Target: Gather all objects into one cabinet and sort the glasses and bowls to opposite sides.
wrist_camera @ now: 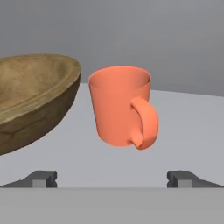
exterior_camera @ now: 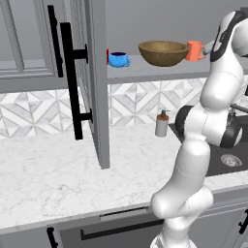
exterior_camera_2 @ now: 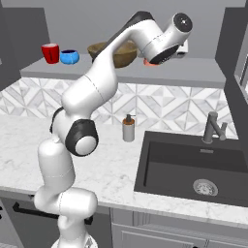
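Note:
On the grey cabinet shelf [exterior_camera: 145, 72] stand a red mug [exterior_camera_2: 50, 52], a squat blue mug [exterior_camera: 118, 59], a wide brown wooden bowl [exterior_camera: 163, 52] and an orange mug [exterior_camera: 194, 51], from left to right. The red and blue mugs sit together at the left end. The orange mug [wrist_camera: 122, 107] is just right of the bowl [wrist_camera: 30, 96], handle angled to the right in the hand camera's view. My gripper [wrist_camera: 113, 179] is open, facing the orange mug from a short distance, nothing between its fingertips [wrist_camera: 43, 178]. The cabinet door [exterior_camera: 94, 82] with its black bar handle [exterior_camera: 72, 82] stands open.
A grey soap dispenser [exterior_camera: 161, 124] stands on the marble counter [exterior_camera: 48, 179] under the shelf. A dark sink [exterior_camera_2: 193, 164] with a faucet [exterior_camera_2: 213, 127] lies to the right. The open door juts out over the counter to the left of my arm.

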